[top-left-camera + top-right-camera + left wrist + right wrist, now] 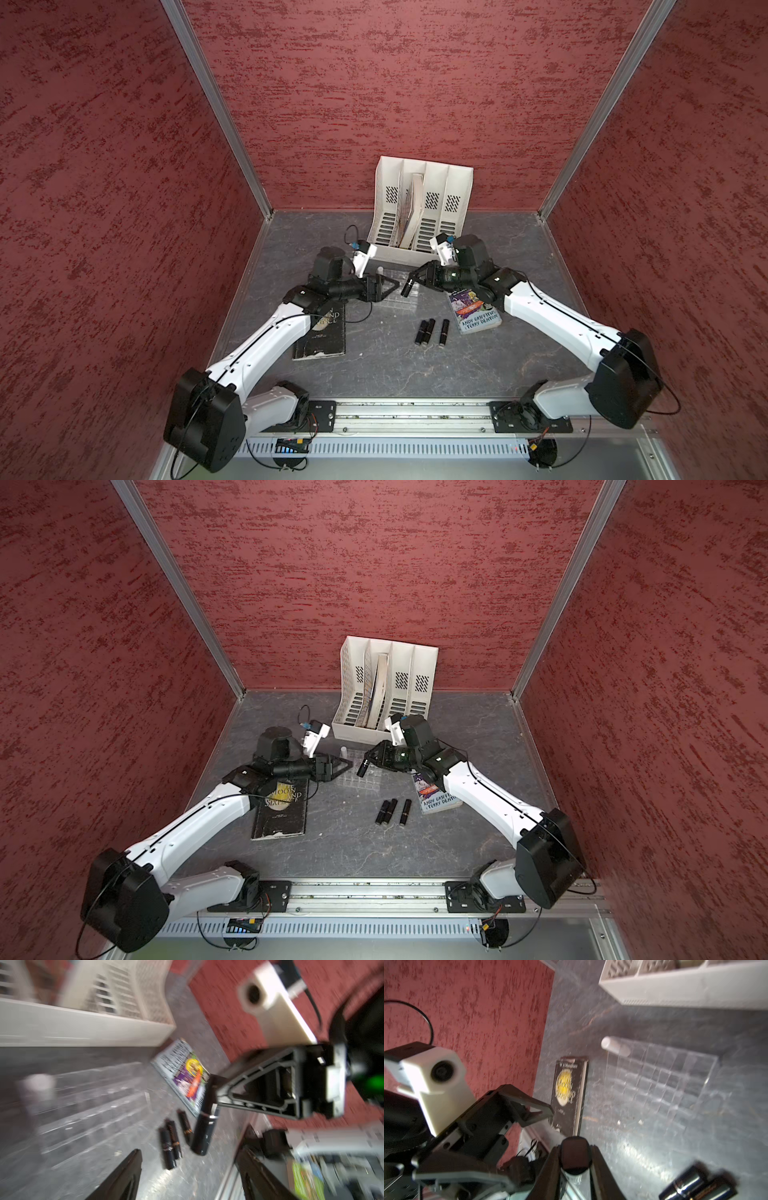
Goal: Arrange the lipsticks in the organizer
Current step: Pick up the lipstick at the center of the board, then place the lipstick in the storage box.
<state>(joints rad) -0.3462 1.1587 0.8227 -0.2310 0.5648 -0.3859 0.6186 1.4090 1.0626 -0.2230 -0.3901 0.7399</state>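
R pincer was clamped on a black lipstick, gripping it near 1 end so the rest hung tilted above the clear organizer. L pincer was apart and empty, up high near the organizer's L edge.

1 white lipstick stood upright in a far corner cell. 3 black lipsticks lay flat on the desk, near the organizer's front and apart from it. That made 1 of 5 placed, by my count.

Step in hand, prob.: seat the held tube in a cell. To do it well:
- Bring the tube vertical first; at this tilt it would likely catch a cell wall.
- Centre it over 1 cell, well away from the white one, w/ room for the pincer's fingers.
- Lower until the base is inside before letting go, else it may tip out.
- The acrylic block looks light and could slide; the L pincer would have to come down to brace it, but shouldn't crowd the R.

Wrist views were blurred, so I couldn't tell which cell was beneath the tube.
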